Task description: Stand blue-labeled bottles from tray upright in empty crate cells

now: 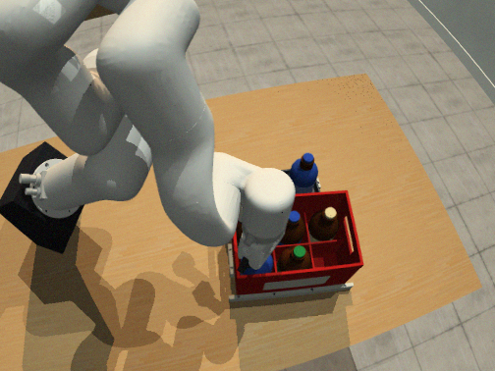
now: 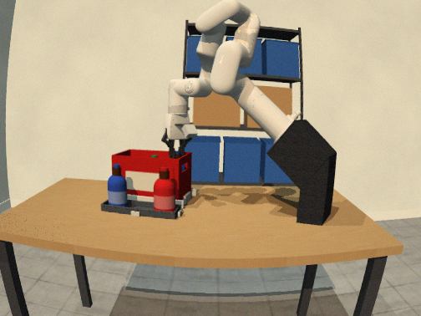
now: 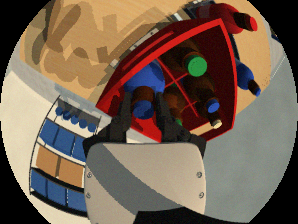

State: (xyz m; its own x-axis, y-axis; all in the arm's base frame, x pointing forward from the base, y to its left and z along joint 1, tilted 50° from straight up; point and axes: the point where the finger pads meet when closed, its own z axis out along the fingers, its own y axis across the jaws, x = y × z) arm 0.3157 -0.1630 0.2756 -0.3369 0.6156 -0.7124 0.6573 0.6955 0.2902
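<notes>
A white robot arm reaches down into a red crate [image 1: 314,282] that sits on a wooden bench [image 1: 403,147]. The crate serves as the landmark here. It is divided into six cells.

The end effector [image 3: 148,111] is lowered into the crate's cell nearest the arm's black base [image 1: 20,216], and its dark fingers pinch the neck of a blue-labeled bottle [image 1: 261,267]. That grip near the top likely lets the fingers clear the cell walls while the bottle goes down. The bottle's long axis looks vertical, cap end up, body down inside the cell. Whether its base touches the crate floor cannot be told, since the wrist hides it from above.

Four of the other five cells each hold an upright brown bottle: one with a blue cap [image 1: 294,217], one with a cream cap [image 1: 329,213], two with green caps [image 1: 299,253].

A dark tray [image 2: 138,212] lies against the crate, on the side away from the shelf rack [image 2: 300,63] behind the bench. On it stand two upright bottles, a second blue bottle [image 2: 117,190] and a red bottle [image 2: 164,194], caps up.

Judging by this, release remains for the gripped bottle. With one cell still empty, the tray's blue bottle can go there.
</notes>
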